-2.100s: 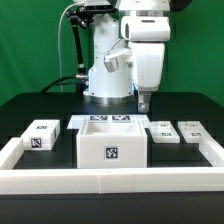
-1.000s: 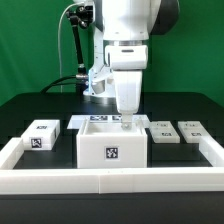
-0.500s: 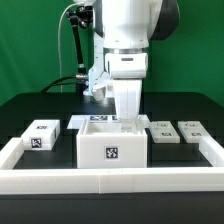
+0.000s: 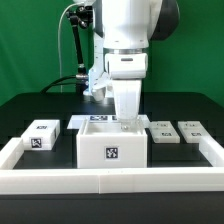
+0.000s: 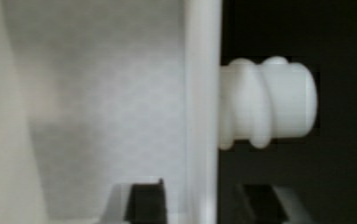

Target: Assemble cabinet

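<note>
The white cabinet box body (image 4: 112, 150) stands open-topped at the front middle, with a marker tag on its front face. My gripper (image 4: 127, 121) hangs straight down over the box's back wall. In the wrist view the gripper (image 5: 203, 205) is partly open, with one dark finger (image 5: 145, 203) inside the box and the other finger (image 5: 264, 203) outside. The wall (image 5: 201, 100) runs between them without visible contact. A ribbed white knob (image 5: 269, 102) sticks out of the wall's outer side. Small tagged white blocks lie on the left (image 4: 42, 134) and on the right (image 4: 163, 133) (image 4: 192, 130).
A long low white border wall (image 4: 110, 181) runs along the front and both sides of the black table. The marker board (image 4: 97, 118) lies flat just behind the box. The robot base (image 4: 105, 80) and a cable stand at the back.
Since 2.1 s ago the arm has swung to the exterior view's left and lowered over the box's back wall. Over the last half second the fingers closed partway while the arm stayed still.
</note>
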Robot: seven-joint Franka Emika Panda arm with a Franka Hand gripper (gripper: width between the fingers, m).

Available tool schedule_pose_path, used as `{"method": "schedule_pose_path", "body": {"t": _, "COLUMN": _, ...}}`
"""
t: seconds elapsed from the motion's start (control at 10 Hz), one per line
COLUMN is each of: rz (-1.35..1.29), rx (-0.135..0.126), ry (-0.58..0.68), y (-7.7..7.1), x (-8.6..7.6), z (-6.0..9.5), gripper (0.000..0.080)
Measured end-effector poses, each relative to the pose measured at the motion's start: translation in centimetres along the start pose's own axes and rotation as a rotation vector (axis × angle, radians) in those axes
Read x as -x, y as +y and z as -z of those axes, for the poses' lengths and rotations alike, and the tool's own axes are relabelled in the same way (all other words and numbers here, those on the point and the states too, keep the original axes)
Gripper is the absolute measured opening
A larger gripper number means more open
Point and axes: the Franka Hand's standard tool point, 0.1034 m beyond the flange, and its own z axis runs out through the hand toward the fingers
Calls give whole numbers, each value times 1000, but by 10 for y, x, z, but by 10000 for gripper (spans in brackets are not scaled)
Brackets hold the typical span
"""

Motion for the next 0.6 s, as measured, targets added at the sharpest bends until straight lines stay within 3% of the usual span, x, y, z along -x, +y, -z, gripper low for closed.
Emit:
{"method": "schedule_pose_path", "body": {"t": 0.1, "rz": 0, "rx": 0, "ry": 0, "y": 0, "x": 0, "z": 0, "gripper": 81}}
{"method": "schedule_pose_path", "body": {"t": 0.2, "rz": 0, "rx": 2, "ry": 0, "y": 0, "x": 0, "z": 0, "gripper": 34}}
{"method": "schedule_pose_path", "body": {"t": 0.6, "rz": 0, "rx": 2, "ry": 0, "y": 0, "x": 0, "z": 0, "gripper": 34}}
